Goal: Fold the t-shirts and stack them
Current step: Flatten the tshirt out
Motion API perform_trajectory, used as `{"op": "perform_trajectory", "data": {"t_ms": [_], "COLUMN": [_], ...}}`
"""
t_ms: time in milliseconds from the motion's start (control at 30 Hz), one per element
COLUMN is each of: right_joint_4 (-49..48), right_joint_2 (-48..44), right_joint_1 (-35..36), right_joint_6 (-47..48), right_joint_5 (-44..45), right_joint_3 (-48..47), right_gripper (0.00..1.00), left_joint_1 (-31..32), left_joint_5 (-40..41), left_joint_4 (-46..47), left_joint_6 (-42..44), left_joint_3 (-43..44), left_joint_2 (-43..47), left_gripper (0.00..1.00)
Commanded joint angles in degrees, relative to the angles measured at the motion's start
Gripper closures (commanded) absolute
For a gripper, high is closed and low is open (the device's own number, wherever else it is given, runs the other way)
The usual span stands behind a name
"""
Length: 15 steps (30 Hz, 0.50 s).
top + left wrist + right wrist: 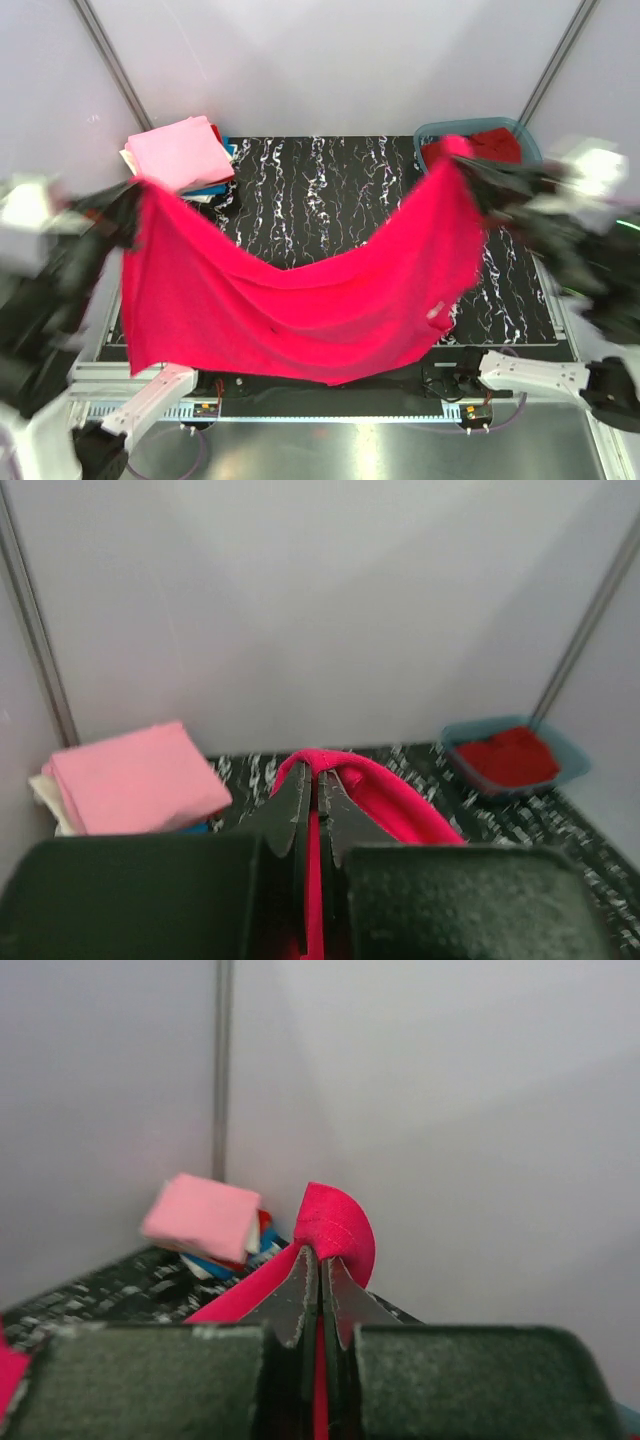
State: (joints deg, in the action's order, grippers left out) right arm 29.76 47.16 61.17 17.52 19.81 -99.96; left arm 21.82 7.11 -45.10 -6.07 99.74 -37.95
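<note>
Currently, the left gripper (316,798) and the right gripper (320,1278) each have jaws pinched tight on the top edge of the bright pinkish-red cotton t-shirt (300,300). It hangs spread between them above the black marbled table (330,190), sagging mid-span.

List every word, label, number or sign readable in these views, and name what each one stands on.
No readable text in any view.
Small white mark, possibly a tag, on the bright red t-shirt: too small to read.
Folded stack and teal tub: no print visible.
</note>
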Motion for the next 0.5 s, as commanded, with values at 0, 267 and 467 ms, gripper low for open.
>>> {"op": "perform_trajectory", "data": {"t_ms": [0, 267, 467], "right_joint_4": [-13.2, -10.6, 15.6], "right_joint_2": [12.8, 49.3, 80.4], "right_joint_1": [-2.6, -48.0, -50.6], "right_joint_6": [12.8, -19.2, -24.7], "right_joint_5": [6.9, -30.4, -35.6], "right_joint_3": [5.5, -10.7, -52.2], "right_gripper": [1.0, 1.0, 0.0], "left_joint_1": [0.1, -16.8, -23.0], "left_joint_5": [6.7, -1.6, -11.4], "left_joint_4": [3.4, 3.1, -5.4], "left_joint_6": [0.2, -4.8, -8.6], "left_joint_3": [-5.9, -3.2, 5.5], "left_joint_2": [-11.6, -40.3, -56.3], "left_gripper": [1.0, 0.86, 0.01]}}
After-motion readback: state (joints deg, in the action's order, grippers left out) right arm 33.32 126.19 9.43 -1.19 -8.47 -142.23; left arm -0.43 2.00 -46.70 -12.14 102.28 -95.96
